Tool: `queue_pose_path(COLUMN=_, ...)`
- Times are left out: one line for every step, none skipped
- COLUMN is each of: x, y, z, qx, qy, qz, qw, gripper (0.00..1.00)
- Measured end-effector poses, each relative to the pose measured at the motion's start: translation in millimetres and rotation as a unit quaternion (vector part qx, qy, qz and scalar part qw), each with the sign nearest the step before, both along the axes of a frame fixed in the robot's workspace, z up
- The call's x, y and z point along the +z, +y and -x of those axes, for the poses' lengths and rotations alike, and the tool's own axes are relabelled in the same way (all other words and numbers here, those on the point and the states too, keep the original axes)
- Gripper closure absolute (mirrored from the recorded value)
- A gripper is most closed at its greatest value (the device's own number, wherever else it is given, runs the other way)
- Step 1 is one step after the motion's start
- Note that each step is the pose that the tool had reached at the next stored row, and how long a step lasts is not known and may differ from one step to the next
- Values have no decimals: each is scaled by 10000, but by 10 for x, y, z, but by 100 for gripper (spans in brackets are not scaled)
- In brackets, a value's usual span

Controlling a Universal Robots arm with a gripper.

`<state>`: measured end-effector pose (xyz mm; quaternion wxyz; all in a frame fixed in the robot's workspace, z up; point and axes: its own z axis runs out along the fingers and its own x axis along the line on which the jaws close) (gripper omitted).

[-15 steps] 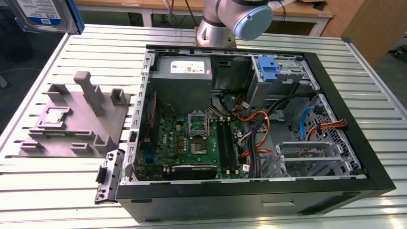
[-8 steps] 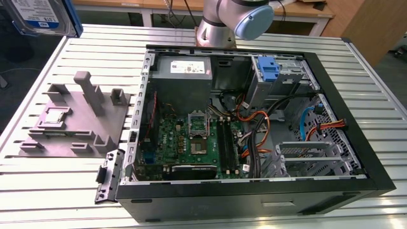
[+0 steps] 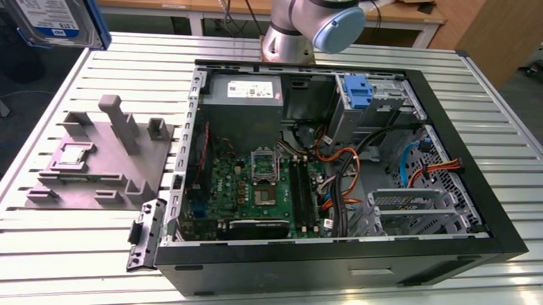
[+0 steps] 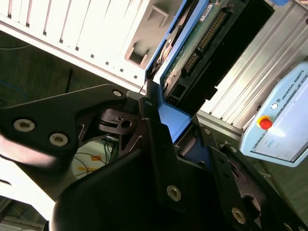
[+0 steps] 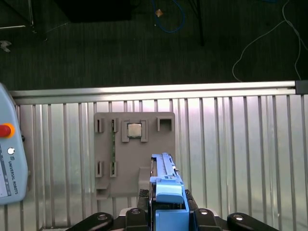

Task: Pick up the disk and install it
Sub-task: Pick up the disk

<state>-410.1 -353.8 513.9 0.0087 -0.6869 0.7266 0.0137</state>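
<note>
The disk [image 3: 49,22], a silver-grey drive with a white-and-blue label in a blue bracket, hangs high at the exterior view's upper left, above the slatted table's far left corner. In the first wrist view I look along the disk [image 5: 165,185] edge-on, and my gripper [image 5: 166,214] is shut on its blue bracket. The second wrist view shows the disk's green circuit-board side [image 4: 192,45], with the black fingers [image 4: 156,139] clamped on the blue frame. The disk is over the grey fixture plate [image 5: 134,144], well clear of it.
The open computer case [image 3: 475,190] lies on the table at the exterior view's right. Inside it are an upright blue carrier [image 3: 358,95] and a grey power-supply box [image 3: 246,92]. A teach pendant [image 5: 7,159] lies by the fixture plate [image 3: 102,159]. The table edge [image 5: 154,89] drops to dark floor.
</note>
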Motion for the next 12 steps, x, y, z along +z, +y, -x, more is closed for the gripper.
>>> queue_pose_path(x=0, y=0, z=-4, qx=0, qy=0, qz=0, qw=10000, gripper=64)
queue_pose_path(x=0, y=0, z=-8, qx=0, qy=0, qz=0, qw=10000, gripper=64)
queue_pose_path(x=0, y=0, z=-12, qx=0, qy=0, qz=0, qw=10000, gripper=64)
queue_pose_path(x=0, y=0, z=-17, qx=0, qy=0, qz=0, qw=10000, gripper=64)
queue_pose_path(x=0, y=0, z=-22, qx=0, qy=0, qz=0, qw=10000, gripper=64)
queue_pose_path(x=0, y=0, z=-27, qx=0, qy=0, qz=0, qw=10000, gripper=64)
queue_pose_path(x=0, y=0, z=-31, qx=0, qy=0, qz=0, qw=10000, gripper=64)
queue_pose_path(x=0, y=0, z=-35, qx=0, qy=0, qz=0, qw=10000, gripper=64)
queue_pose_path(x=0, y=0, z=-39, qx=0, qy=0, qz=-1, qw=10000, gripper=64)
queue_pose_path(x=0, y=0, z=-40, qx=0, qy=0, qz=-1, qw=10000, gripper=64)
queue_pose_path(x=0, y=0, z=-43, qx=0, qy=0, qz=-1, qw=10000, gripper=64)
queue_pose_path(x=0, y=0, z=-44, qx=0, qy=0, qz=-2, qw=10000, gripper=64)
